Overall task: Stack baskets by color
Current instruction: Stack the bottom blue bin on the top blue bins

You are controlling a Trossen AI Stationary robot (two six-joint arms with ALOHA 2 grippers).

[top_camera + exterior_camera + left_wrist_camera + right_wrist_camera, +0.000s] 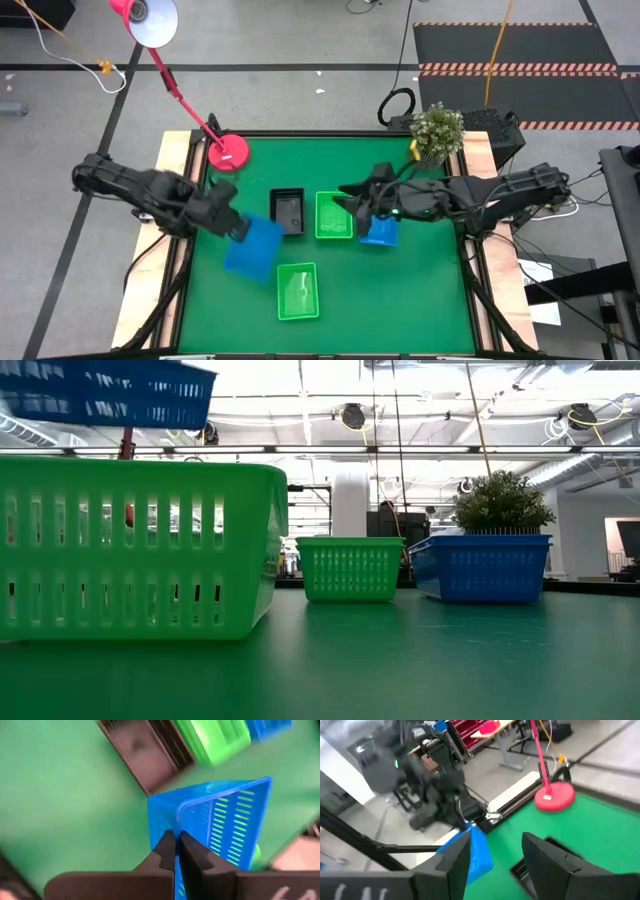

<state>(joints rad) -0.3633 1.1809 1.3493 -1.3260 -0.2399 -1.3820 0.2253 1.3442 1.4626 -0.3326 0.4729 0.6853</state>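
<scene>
Left fingers (176, 851) pinch blue basket (215, 820) rim, lifted off table.

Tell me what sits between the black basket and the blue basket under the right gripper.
In the high view, a green basket lies between the black basket and that blue basket.

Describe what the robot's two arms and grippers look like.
Both arms are dark, jointed and bulky, with cables along them. The left gripper has two black, wedge-shaped fingers tapering to narrow tips. The right gripper has broad, flat black fingers, and a small green light glows on its wrist.
</scene>
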